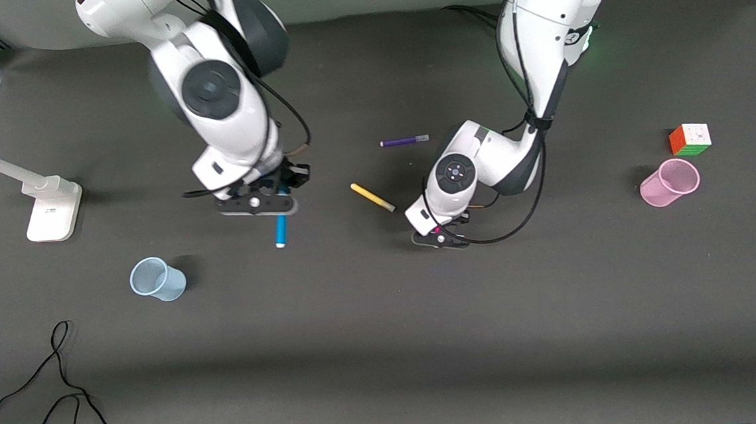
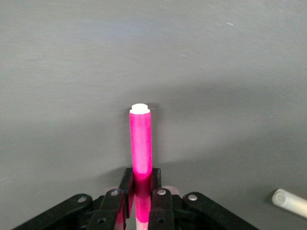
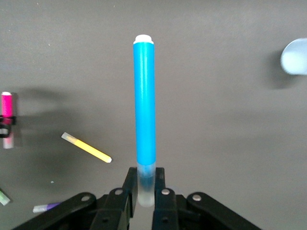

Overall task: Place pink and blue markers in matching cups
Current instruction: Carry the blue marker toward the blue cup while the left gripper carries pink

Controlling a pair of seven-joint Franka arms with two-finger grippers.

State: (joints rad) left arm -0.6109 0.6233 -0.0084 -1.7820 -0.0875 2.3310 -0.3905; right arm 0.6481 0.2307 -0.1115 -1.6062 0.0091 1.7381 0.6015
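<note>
End effectors (image 3: 142, 194) (image 2: 142, 194) grip blue marker (image 3: 145, 103); pink marker (image 2: 141, 141).

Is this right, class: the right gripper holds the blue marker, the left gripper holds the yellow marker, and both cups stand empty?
Not quite. The left gripper holds the pink marker, as the left wrist view shows; the yellow marker lies on the table. The rest stands.

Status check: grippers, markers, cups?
Right gripper shut on blue marker. Left gripper shut on pink marker. Blue cup, pink cup empty, paths unobstructed.
</note>
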